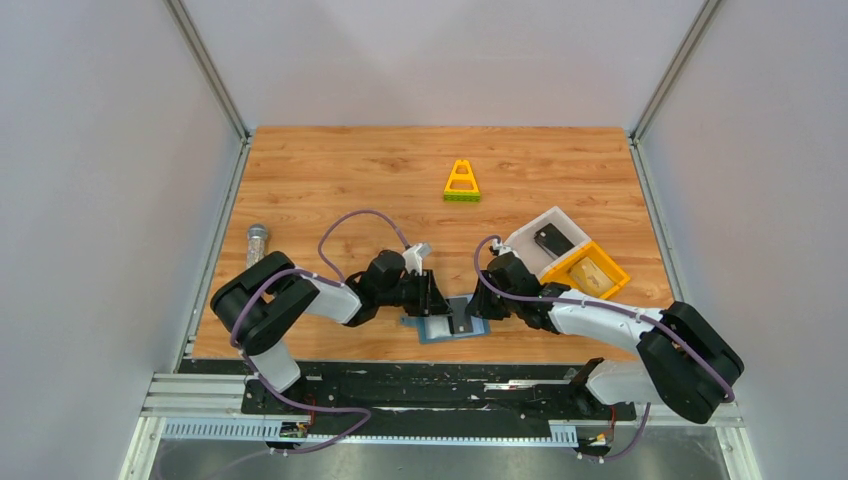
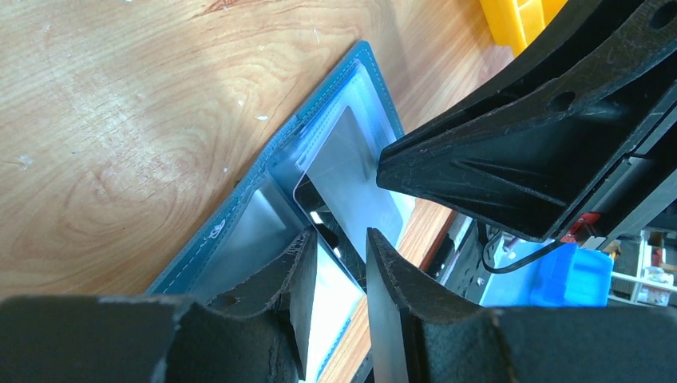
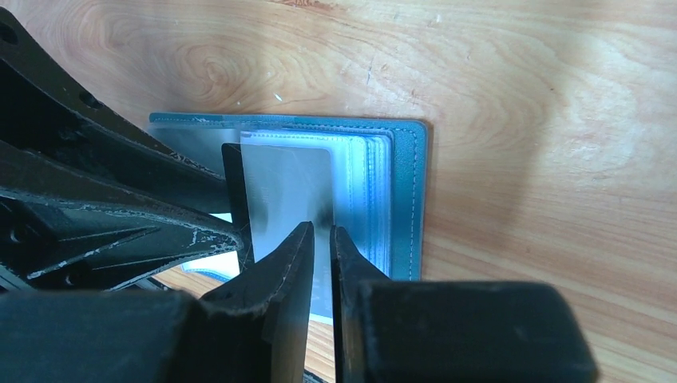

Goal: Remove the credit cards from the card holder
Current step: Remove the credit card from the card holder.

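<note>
Near edge of table (image 1: 330,180): card holder (image 1: 440,330) lies open between both arms; left gripper (image 2: 339,235) part-spread over its left panel, grip unclear; right gripper (image 3: 322,231) nearer, almost pressed together over credit card (image 3: 287,191), pinch unclear; card's long axis runs front to back.

Card holder (image 1: 436,331) on wooden table (image 1: 330,170)

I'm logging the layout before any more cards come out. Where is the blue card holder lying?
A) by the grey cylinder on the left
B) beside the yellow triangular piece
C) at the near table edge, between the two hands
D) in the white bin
C: the card holder lies open at the near edge of the table, with the left hand and the right hand on either side of it.
</note>
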